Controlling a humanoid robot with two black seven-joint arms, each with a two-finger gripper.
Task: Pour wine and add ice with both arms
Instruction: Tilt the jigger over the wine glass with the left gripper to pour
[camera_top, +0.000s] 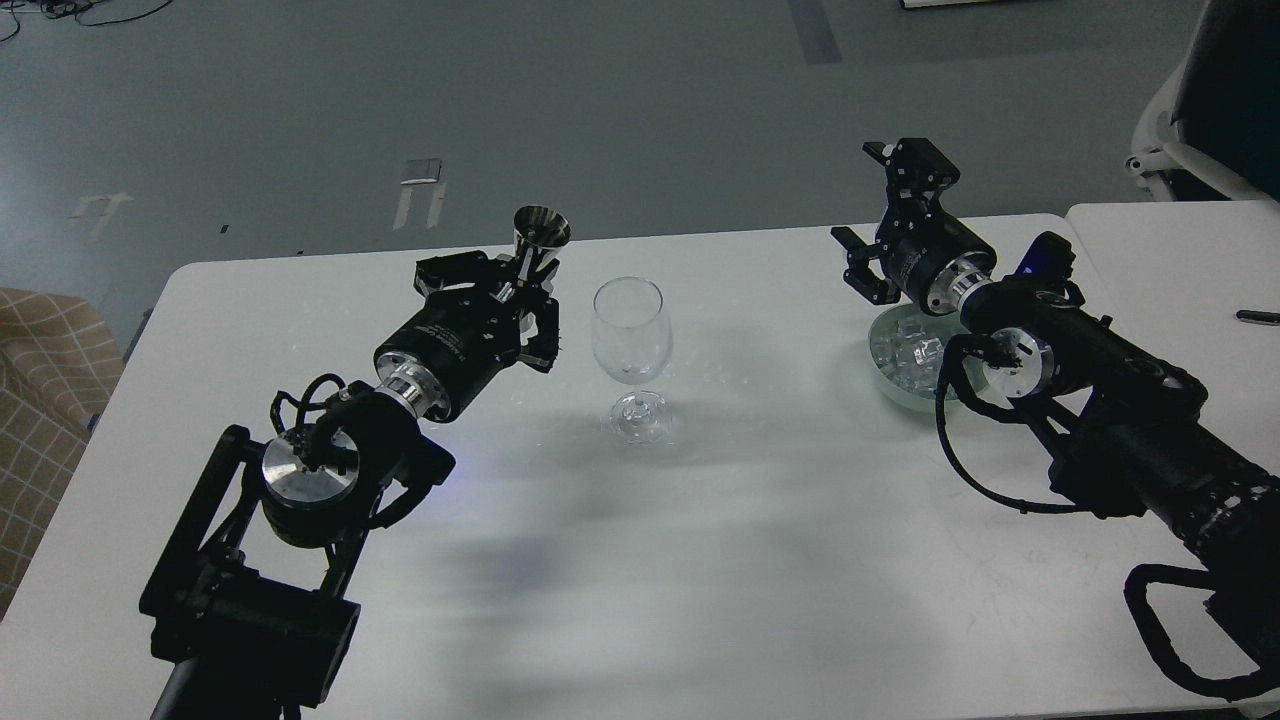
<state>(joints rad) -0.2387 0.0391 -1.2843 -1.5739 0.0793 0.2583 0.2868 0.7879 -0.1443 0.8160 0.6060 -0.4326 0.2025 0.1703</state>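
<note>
1. Head view: the right arm (1090, 400) covers the right side of the glass bowl (900, 370), so only some of the ice (905, 350) shows inside it.
2. No wine lies in the stemmed glass (628, 350) at the middle of the white counter (700, 560).
3. The left end effector (515, 300) is clamped on a steel jigger (538, 245), upright just left of the glass.
4. The right end effector (880, 215) hangs spread wide and empty above the bowl's far rim.

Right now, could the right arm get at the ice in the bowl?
Probably yes. The right gripper hangs open just behind the bowl, and nothing covers the ice; only the arm's own wrist overhangs part of it.
</note>
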